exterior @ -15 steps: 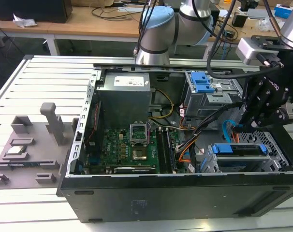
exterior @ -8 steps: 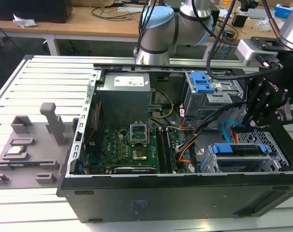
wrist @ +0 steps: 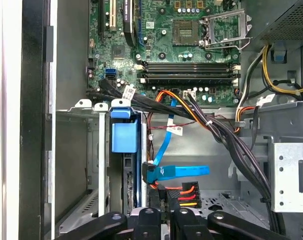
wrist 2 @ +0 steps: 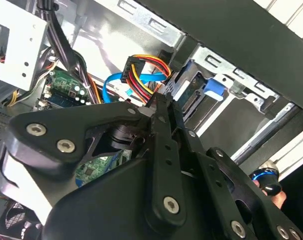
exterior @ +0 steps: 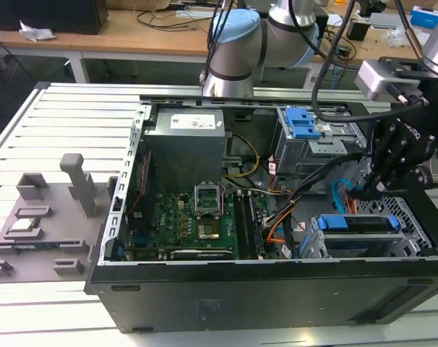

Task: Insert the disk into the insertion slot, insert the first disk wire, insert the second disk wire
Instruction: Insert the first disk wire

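The disk (exterior: 355, 223) is seen seated in the insertion slot (exterior: 318, 244), at the near corner of the open computer case (exterior: 204, 303) on the exterior view's right, with its blue carrier edge turned upward. The gripper (exterior: 367, 189) is held just above the far side of the disk. In the second wrist view its fingers (wrist 2: 162, 147) are drawn almost together, short of the black plug of a disk wire (wrist: 184, 192) with red, orange and yellow strands, and a blue flat cable (wrist: 164, 147) is seen just beside that plug, led toward the motherboard (wrist: 181, 30).
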Motion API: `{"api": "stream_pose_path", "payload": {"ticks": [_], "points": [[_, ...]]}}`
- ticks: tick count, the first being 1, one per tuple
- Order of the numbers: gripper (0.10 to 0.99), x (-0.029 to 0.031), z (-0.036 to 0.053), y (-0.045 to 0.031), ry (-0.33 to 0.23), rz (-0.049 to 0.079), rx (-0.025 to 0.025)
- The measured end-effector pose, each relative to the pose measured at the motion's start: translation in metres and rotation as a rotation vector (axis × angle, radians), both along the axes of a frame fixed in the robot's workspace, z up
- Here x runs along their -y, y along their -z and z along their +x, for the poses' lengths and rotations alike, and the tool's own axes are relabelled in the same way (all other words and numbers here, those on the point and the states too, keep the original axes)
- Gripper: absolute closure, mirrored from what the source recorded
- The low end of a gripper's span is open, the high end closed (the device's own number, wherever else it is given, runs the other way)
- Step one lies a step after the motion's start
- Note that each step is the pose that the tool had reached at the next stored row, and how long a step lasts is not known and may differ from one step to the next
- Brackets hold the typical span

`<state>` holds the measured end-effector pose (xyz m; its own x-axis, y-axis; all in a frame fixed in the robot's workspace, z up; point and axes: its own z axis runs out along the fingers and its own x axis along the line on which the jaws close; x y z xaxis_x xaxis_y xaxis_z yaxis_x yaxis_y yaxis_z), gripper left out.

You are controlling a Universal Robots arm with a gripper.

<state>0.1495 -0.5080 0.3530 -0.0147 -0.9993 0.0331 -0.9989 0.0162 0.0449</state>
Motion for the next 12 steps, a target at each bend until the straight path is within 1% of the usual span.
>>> {"api": "stream_pose_path", "payload": {"ticks": [5,6,8,12], "points": [[0.918,0.0107,0.0016,0.0005,0.000,0.000,-0.0002],[0.918,0.0135,0.0017,0.0005,0.000,0.000,-0.0002],[0.918,0.0213,0.0017,0.0007,0.000,0.000,-0.0002],[0.918,0.0282,0.0017,0.0010,0.000,0.000,-0.0002]]}}
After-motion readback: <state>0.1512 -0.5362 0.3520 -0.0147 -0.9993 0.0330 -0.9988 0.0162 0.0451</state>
